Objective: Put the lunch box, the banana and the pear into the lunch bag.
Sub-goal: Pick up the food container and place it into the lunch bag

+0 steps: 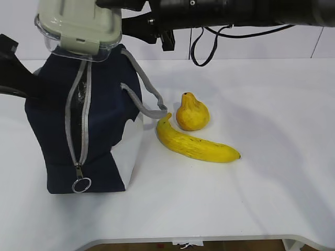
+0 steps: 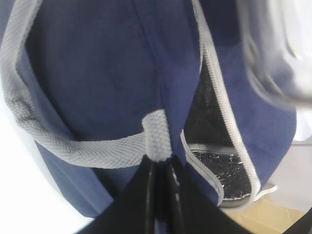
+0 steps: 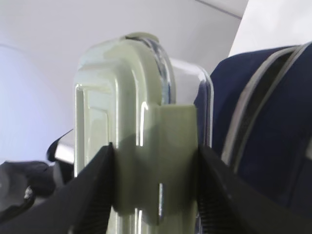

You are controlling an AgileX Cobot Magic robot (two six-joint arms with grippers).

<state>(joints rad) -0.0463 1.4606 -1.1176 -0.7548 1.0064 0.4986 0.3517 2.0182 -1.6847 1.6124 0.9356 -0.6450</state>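
Holding the lunch box (image 3: pixel 146 161) pretty firmly, the right gripper (image 3: pixel 156 190) has its two black fingers (image 3: pixel 95 195) clamped on either side of the sage-green lid and glass body. From the outside camera, the lunch box (image 1: pixel 81 26) hangs just over the top of the lunch bag (image 1: pixel 84 125), right above the unzipped slot, touching or nearly touching the fabric, hard to call.

Left gripper (image 2: pixel 158 195) is pinched shut on the bag's grey webbing handle (image 2: pixel 156 139), and just beyond its tips you can see the open zipper (image 2: pixel 222 112) with the silvery lining inside.

Banana (image 1: pixel 196 144) and pear (image 1: pixel 192 112) are on the white table (image 1: pixel 261 183), below and off to the side of the right gripper, the banana's tip touching the pear. The other handle (image 1: pixel 144 89) droops toward them.
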